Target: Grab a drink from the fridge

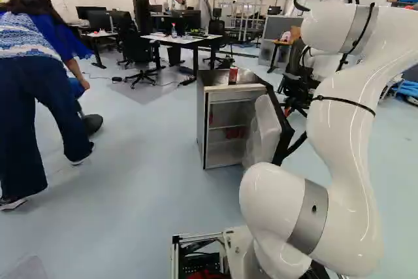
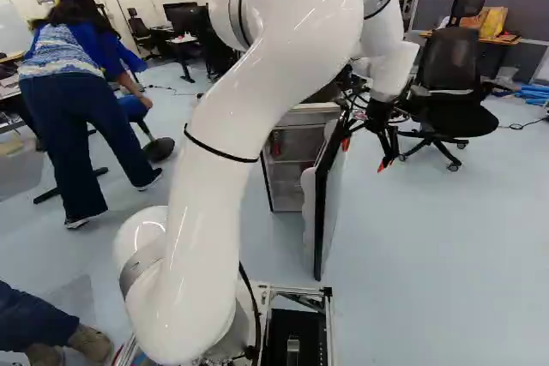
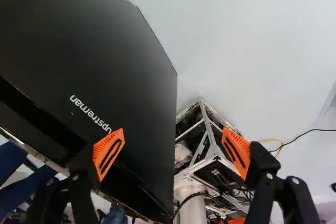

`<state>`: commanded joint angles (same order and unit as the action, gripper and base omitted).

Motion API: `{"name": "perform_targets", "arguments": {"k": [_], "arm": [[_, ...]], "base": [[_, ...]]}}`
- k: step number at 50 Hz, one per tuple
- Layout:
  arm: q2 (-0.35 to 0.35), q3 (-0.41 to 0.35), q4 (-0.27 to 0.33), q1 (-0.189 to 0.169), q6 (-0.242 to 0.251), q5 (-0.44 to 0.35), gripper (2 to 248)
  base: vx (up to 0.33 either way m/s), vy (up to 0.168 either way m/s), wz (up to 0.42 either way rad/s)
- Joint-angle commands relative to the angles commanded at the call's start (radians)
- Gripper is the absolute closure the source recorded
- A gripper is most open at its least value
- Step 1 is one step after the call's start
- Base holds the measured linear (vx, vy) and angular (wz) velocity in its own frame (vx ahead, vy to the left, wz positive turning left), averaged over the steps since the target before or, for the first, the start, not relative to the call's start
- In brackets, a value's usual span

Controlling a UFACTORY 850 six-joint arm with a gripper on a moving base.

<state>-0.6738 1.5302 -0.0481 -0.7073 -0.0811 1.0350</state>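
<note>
The arm is the nearest, large and white, rising from its joint at the foot of both base views. By this joint is the base, with a metal frame. At the end of the arm, in the right base view, the gripper points down, to the right of the fridge door. In the wrist view the two fingers of the gripper are spread wide, and nothing is pinched between the orange pads. One finger is seen over the black outer face of the door, the other over a part of the base; if the finger touches the door, I cannot tell. Beyond the arm is the fridge, and its door is swung open on the arm's side. The drink, one red can, stands upright on the top of the fridge, near its front edge. Inside, through the opening, some red things are on a shelf, but too small to name exactly. More far, in the right base view, there is a black chair to the right of the gripper. Behind the fridge, in the left base view, is a desk which carries a bottle, with an office chair beside it.
</note>
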Motion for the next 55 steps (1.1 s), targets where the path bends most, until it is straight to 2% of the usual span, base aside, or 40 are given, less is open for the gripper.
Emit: {"name": "perform_targets", "arguments": {"k": [27,55], "arm": [[0.054,-0.093,0.07,0.057,0.0,0.0,3],[0.1,-0.172,0.143,0.137,0.0,-0.012,3]], "base": [[0.0,0.0,0.0],[0.0,0.0,0.0]]}}
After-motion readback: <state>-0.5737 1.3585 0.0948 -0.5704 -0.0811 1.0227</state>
